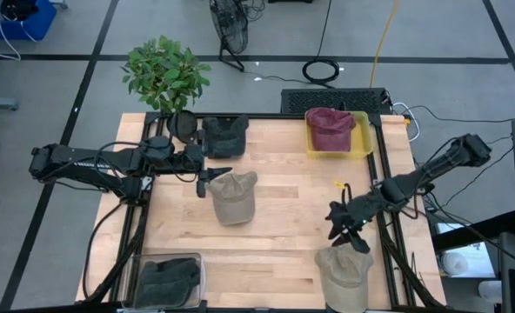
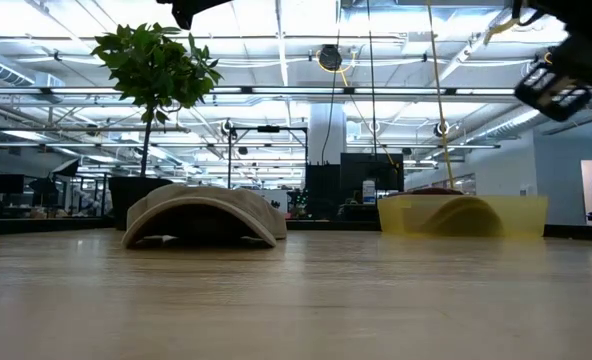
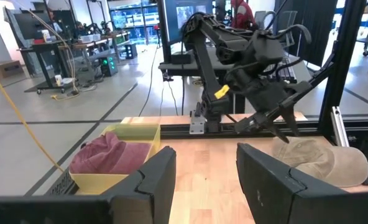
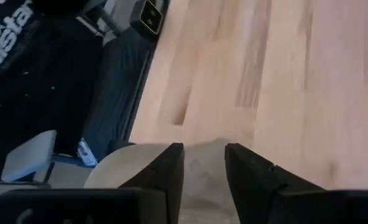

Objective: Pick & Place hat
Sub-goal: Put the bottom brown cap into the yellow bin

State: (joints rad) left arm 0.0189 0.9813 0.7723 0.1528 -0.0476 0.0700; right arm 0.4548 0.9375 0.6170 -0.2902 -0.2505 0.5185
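Note:
One tan hat (image 1: 233, 196) lies brim-down in the middle of the table and also shows in the low view (image 2: 201, 214). My left gripper (image 1: 216, 178) hovers open just left of it, and the gap between its fingers shows in the left wrist view (image 3: 206, 177). A second tan hat (image 1: 343, 275) lies at the near edge on the right. My right gripper (image 1: 355, 243) hangs open above that hat's far side. In the right wrist view its fingers (image 4: 204, 168) frame the tan hat's crown (image 4: 199, 180). In the low view the right gripper (image 2: 554, 88) is well above the tabletop.
A yellow tray (image 1: 362, 143) at the far right holds a maroon hat (image 1: 330, 129). A dark hat (image 1: 224, 135) lies at the far edge beside a potted plant (image 1: 164, 74). A clear bin (image 1: 136, 287) at the near left holds another dark hat (image 1: 166, 280). Bare wood lies between the two tan hats.

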